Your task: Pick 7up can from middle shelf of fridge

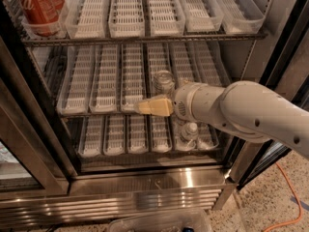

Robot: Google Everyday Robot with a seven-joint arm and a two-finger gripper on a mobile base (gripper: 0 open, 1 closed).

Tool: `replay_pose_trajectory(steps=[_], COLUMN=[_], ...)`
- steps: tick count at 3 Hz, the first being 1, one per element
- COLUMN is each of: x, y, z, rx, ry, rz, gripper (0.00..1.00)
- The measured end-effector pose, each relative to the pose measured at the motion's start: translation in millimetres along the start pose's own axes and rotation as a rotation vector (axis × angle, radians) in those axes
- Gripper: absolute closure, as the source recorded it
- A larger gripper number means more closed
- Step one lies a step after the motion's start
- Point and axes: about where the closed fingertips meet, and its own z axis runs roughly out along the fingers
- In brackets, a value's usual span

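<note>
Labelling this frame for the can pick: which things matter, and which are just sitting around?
Job: 7up can; middle shelf; fridge; gripper, at the shelf's front edge, near the can.
Bystanders: red cola can; capped bottle below.

rounded off-white arm [251, 111], tan gripper [142, 106] at middle shelf [77, 93]

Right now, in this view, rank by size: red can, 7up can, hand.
1. Red can, top left.
2-3. Hand, before the middle shelf, and 7up can behind it look alike; can partly hidden.
</note>
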Motion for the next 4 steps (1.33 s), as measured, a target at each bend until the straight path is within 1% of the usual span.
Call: replay_pose_trajectory(steps=[1, 2, 3, 4], x=[2, 13, 18, 18], y=[2, -2, -5, -5], z=[3, 10, 16, 21], rx=[0.009, 0.044, 0.079, 0.107], ry=[-0.027, -0.045, -0.077, -0.109], rz=[0.019, 0.059, 0.076, 0.079], gripper=[0.0, 0.0, 0.0, 0.0])
